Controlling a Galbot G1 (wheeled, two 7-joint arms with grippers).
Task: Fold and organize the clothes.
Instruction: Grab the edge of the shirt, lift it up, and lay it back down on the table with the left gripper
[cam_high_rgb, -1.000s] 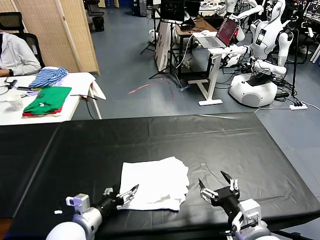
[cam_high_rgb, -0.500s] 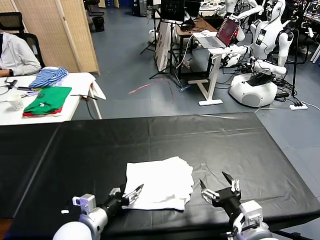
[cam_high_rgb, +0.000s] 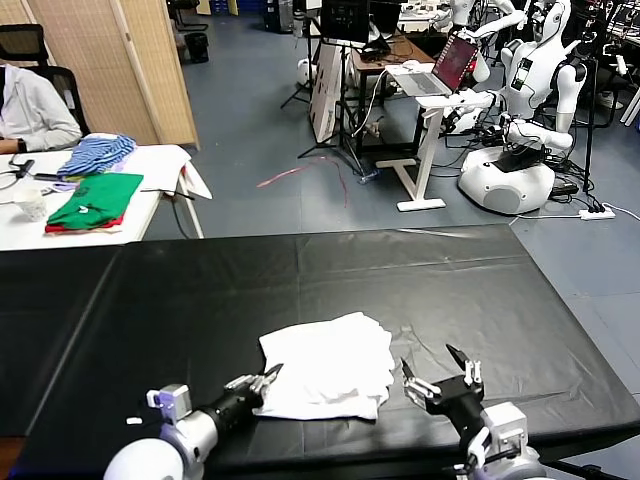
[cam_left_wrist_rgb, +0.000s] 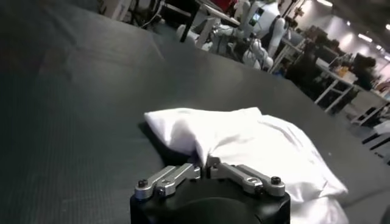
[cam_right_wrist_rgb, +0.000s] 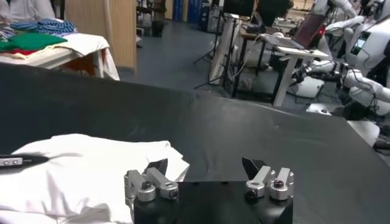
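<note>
The white T-shirt (cam_high_rgb: 330, 365) lies folded in a loose bundle on the black table (cam_high_rgb: 200, 290), near the front edge; no printed graphic shows. My left gripper (cam_high_rgb: 268, 378) is at the bundle's near left corner, shut on the edge of the cloth. In the left wrist view, that gripper (cam_left_wrist_rgb: 203, 164) pinches the T-shirt (cam_left_wrist_rgb: 256, 140). My right gripper (cam_high_rgb: 432, 366) is open and empty just right of the bundle, above the table. In the right wrist view, that gripper (cam_right_wrist_rgb: 205, 165) has its jaws wide apart, with the T-shirt (cam_right_wrist_rgb: 79, 170) beside one finger.
A white side table (cam_high_rgb: 150, 200) at the far left holds folded green and red garments (cam_high_rgb: 95, 200) and a blue-striped cloth (cam_high_rgb: 95, 153); a person (cam_high_rgb: 30, 110) sits there. Desks, a laptop (cam_high_rgb: 440, 70) and other robots (cam_high_rgb: 520, 150) stand beyond the table.
My left gripper has moved to the right and closed on the T-shirt's corner, and the whole bundle has slid right towards my right gripper. The right arm has hardly moved.
</note>
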